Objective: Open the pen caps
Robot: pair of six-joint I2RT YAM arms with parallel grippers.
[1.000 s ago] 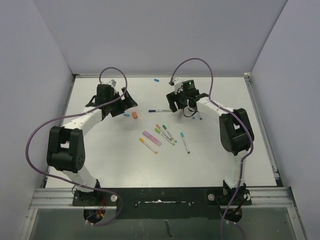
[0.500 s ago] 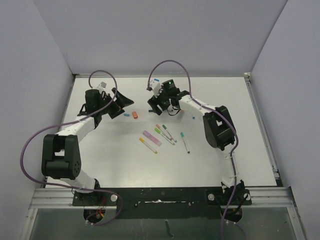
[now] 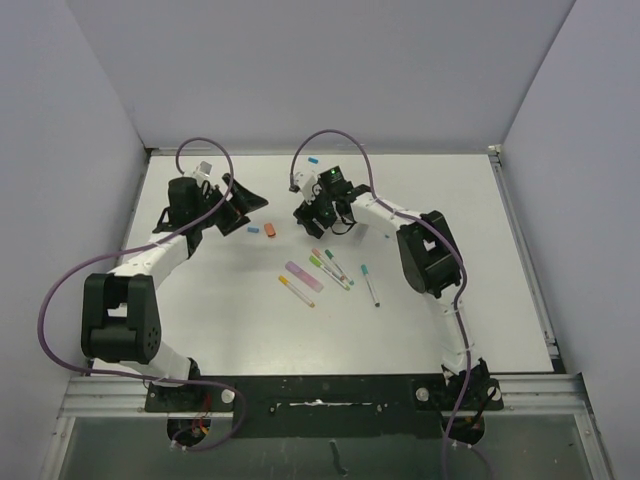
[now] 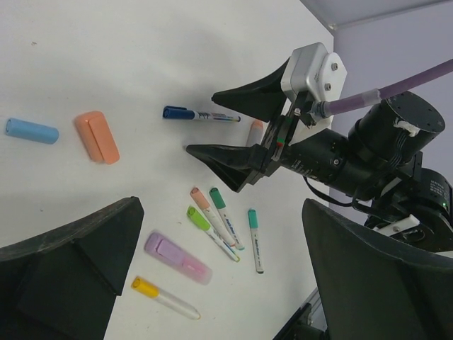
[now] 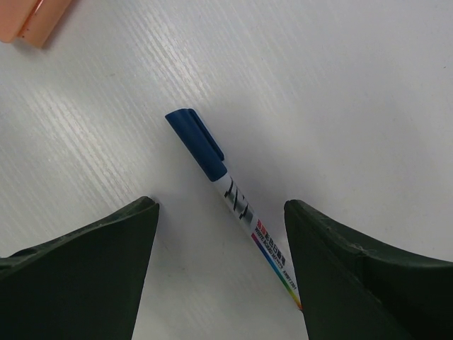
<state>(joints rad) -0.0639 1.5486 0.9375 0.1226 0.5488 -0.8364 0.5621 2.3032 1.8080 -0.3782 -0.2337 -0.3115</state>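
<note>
An orange cap [image 4: 98, 137] and a blue cap [image 4: 32, 131] lie loose on the surface [image 4: 106, 42], but the right hand [image 5: 219, 204], open and empty, straddles a capped blue pen [image 5: 237, 202], the left hand [image 4: 221, 207] gapes empty, and the clustered pens [image 4: 225, 221] apparently look capped too.

Right wrist view: orange cap [image 5: 28, 18] cut by upper-left corner, only one end shows. Blue-capped pen [image 5: 212, 166]: far end of barrel runs behind finger [image 5: 368, 283] of right gripper [image 5: 219, 204] at lower right, tip hidden. Left wrist view: salmon highlighter [image 4: 255, 129] mostly hidden behind right gripper, centre frame. Top view: blue-capped pen not made out under right gripper; pen cluster [image 3: 328, 268] at centre too small to tell capped from uncapped.
</note>
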